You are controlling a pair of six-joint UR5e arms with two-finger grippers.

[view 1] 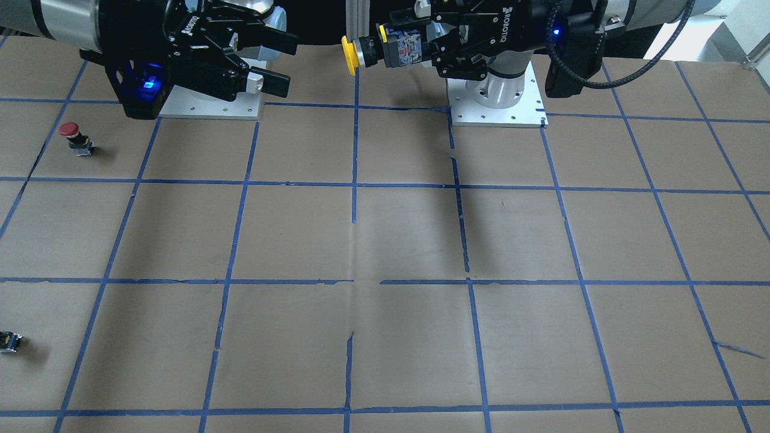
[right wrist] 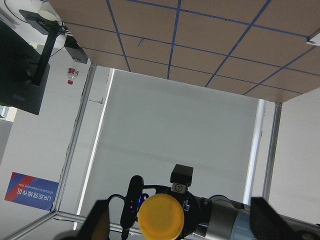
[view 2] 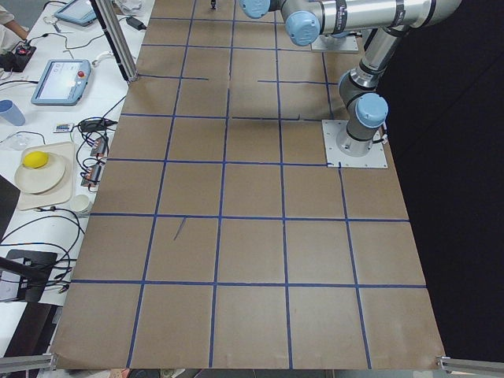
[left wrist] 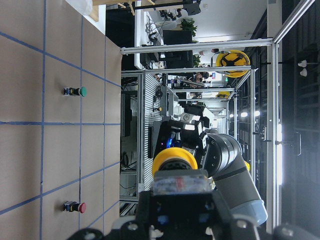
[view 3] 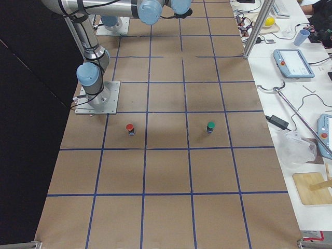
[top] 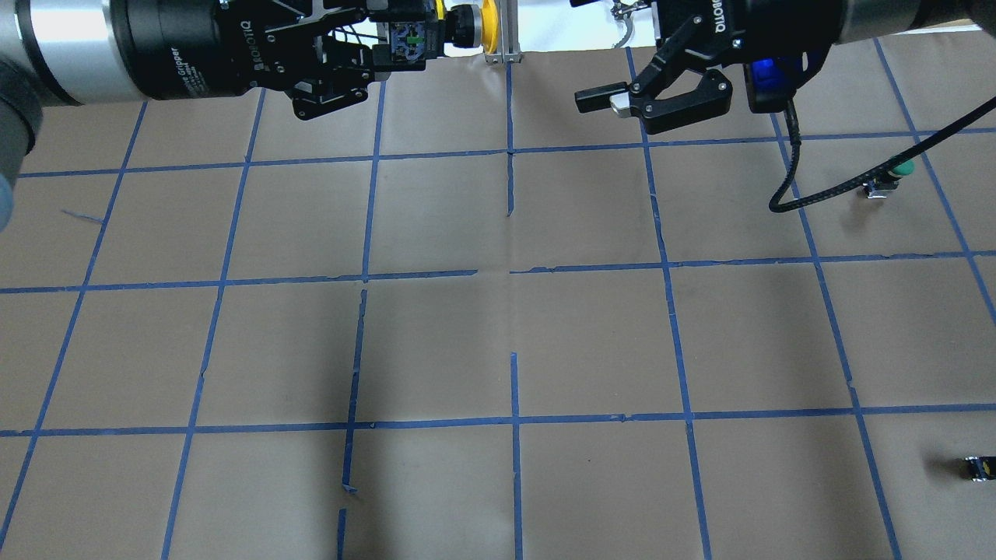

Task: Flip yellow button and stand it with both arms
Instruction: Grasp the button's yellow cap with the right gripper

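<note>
My left gripper (view 1: 421,45) is shut on the grey-and-black body of the yellow button (view 1: 385,51). It holds the button sideways, high above the table near the robot's base, with the yellow cap (view 1: 349,55) pointing at my right gripper (view 1: 290,63). My right gripper is open and empty, a short gap away from the cap and facing it. In the overhead view the button (top: 424,35) sits in the left gripper (top: 401,39). The left wrist view shows the cap (left wrist: 174,161) beyond its jaws. The right wrist view shows the cap (right wrist: 160,216) straight ahead.
A red-capped button (view 1: 75,137) and a green-capped button (top: 891,175) stand on the paper-covered table on my right side. The red one's dark body shows at the right edge of the overhead view. The arm base plates (view 1: 499,105) are bolted at the robot's edge.
</note>
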